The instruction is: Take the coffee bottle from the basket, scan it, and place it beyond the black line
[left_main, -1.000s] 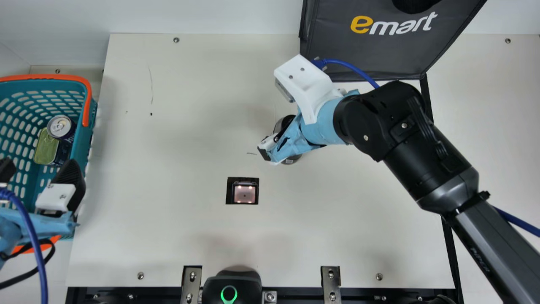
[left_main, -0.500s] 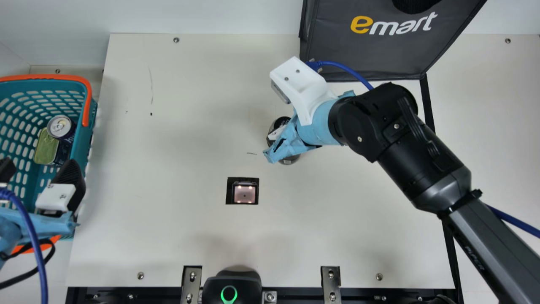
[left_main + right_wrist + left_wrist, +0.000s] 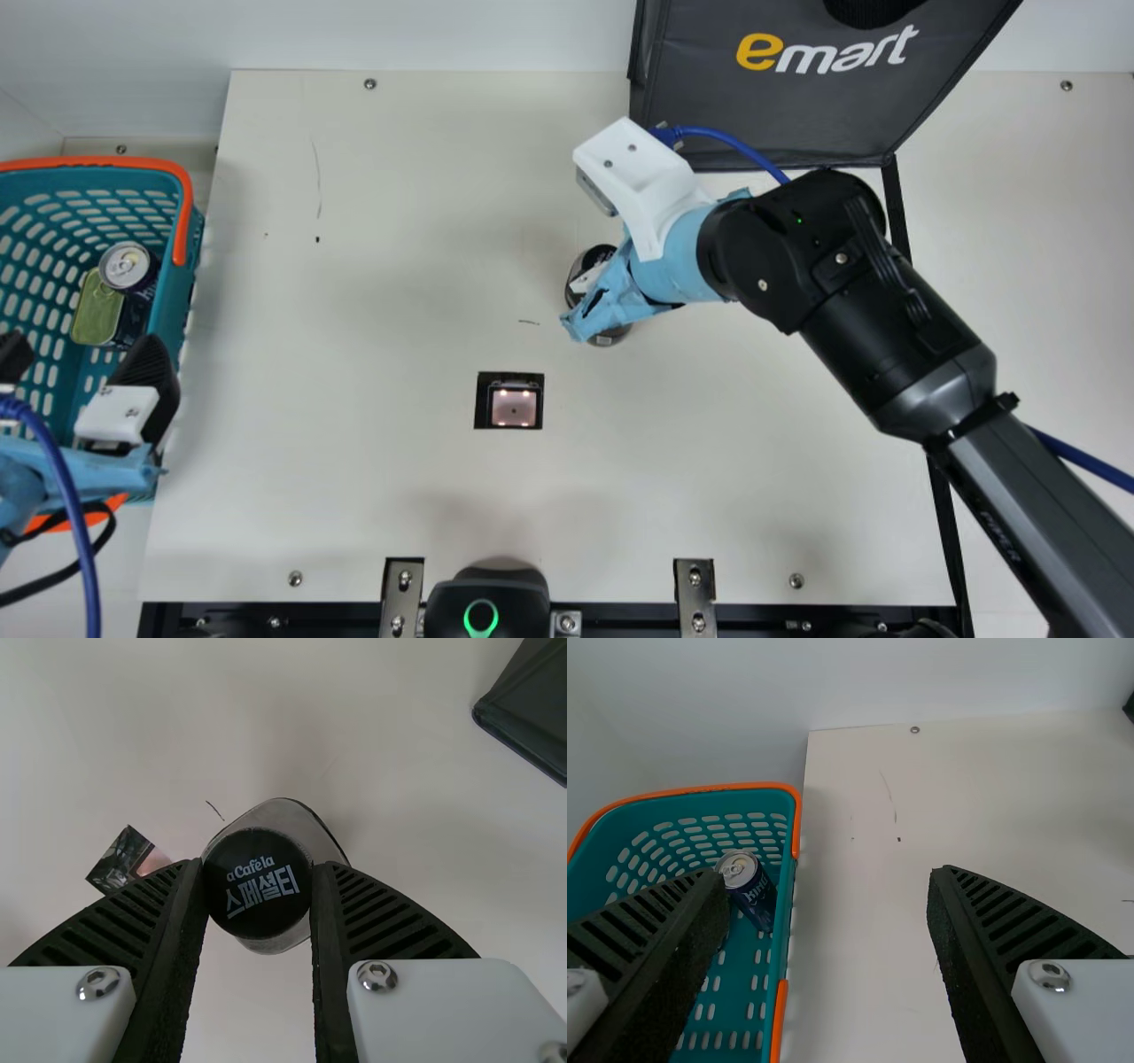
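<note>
Shop-style checkout: basket [image 3: 174,292], scanner [image 3: 514,408], shopping bag [image 3: 780,111].

From high, the main view looks down on the table [image 3: 399,221]. The wrist views look from nearer; left and main share the basket [image 3: 97,163].

Coffee bottle [image 3: 586,264]: clear-walled body with dark contents, black cap bearing white print, gripped at the cap, cap toward the right wrist camera, base contact unconfirmed; located near main view centre, nine o'clock of the black line [image 3: 946,532], which is narrow, partly hidden, running two to four o'clock; teal perforated basket [image 3: 171,306], orange-trimmed, upright, at nine o'clock
</note>
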Robot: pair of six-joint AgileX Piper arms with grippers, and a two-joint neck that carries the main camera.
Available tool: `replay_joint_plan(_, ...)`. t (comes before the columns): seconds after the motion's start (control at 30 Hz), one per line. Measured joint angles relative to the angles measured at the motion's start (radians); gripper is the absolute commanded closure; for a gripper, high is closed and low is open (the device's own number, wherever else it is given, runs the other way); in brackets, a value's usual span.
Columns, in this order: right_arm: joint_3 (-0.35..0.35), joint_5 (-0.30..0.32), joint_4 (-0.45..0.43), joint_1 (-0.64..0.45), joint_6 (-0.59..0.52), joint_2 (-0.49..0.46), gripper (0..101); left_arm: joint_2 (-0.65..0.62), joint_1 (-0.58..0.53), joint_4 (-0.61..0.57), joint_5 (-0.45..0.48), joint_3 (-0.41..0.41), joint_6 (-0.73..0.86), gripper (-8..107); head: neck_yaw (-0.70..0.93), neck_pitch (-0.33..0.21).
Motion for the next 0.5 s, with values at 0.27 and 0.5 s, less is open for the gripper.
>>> replay_joint_plan(0.27, -0.028, 0.0, 0.008, -0.016, -0.014, 0.005, 101, 0.0, 0.0, 0.0, 0.0, 0.0, 0.0, 9, -0.12, 0.0)
replay_joint_plan(0.5, -0.048, -0.005, 0.019, -0.035, -0.016, 0.005, 101, 0.0, 0.0, 0.0, 0.0, 0.0, 0.0, 9, -0.276, 0.0)
